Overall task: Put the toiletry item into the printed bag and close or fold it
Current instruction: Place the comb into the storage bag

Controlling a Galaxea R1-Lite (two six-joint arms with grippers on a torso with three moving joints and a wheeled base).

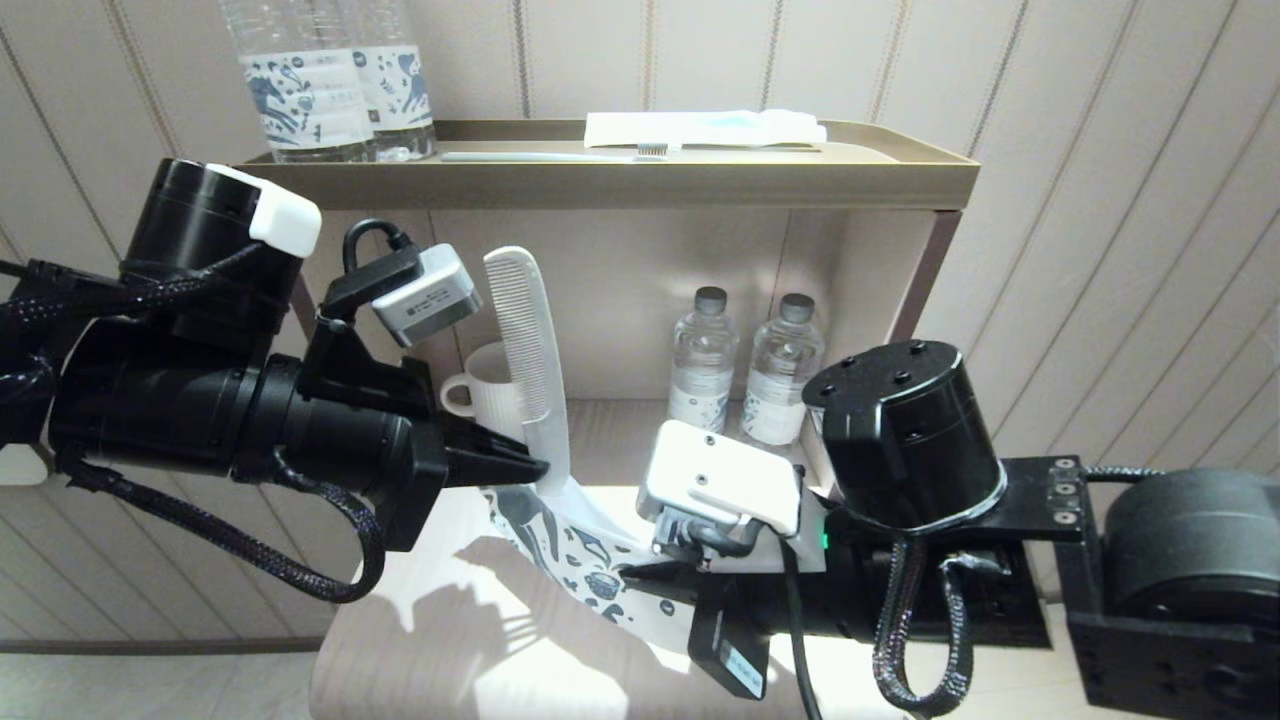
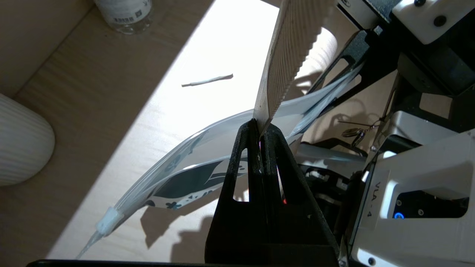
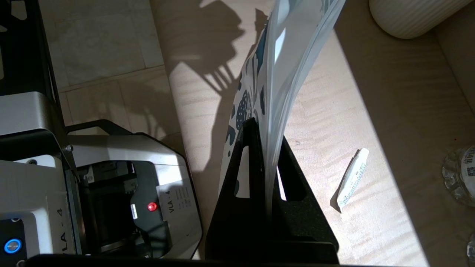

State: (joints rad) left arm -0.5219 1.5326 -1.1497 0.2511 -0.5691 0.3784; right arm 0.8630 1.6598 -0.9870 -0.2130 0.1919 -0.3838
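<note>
Left arm reaches in from the robot's left, forearm roughly level, wrist pointing toward the centre of the scene. Left gripper has its jaws pressed together on the handle of the white comb, pinching it low down; the left wrist view shows the 2 black fingers closed with the comb blade rising from between their tips. The comb stands nearly upright, slightly tilted, teeth facing the robot's left, toothed end up in front of the shelf's lower opening. Its tapered handle end goes down to the mouth of the printed bag; whether the tip is already inside cannot be told.

Right arm comes in from the robot's right, forearm low and level, wrist camera housing uppermost. Right gripper has its jaws pressed together on one edge of the printed bag, seen clearly in the right wrist view where the bag's layers rise out from between the closed fingers. The bag hangs in the air between the 2 grippers, bowed, above the pale wooden surface, not lying on it.

On that surface: a small white packet lying flat, a ribbed white mug behind the comb, and 2 water bottles side by side in the lower shelf.
</note>
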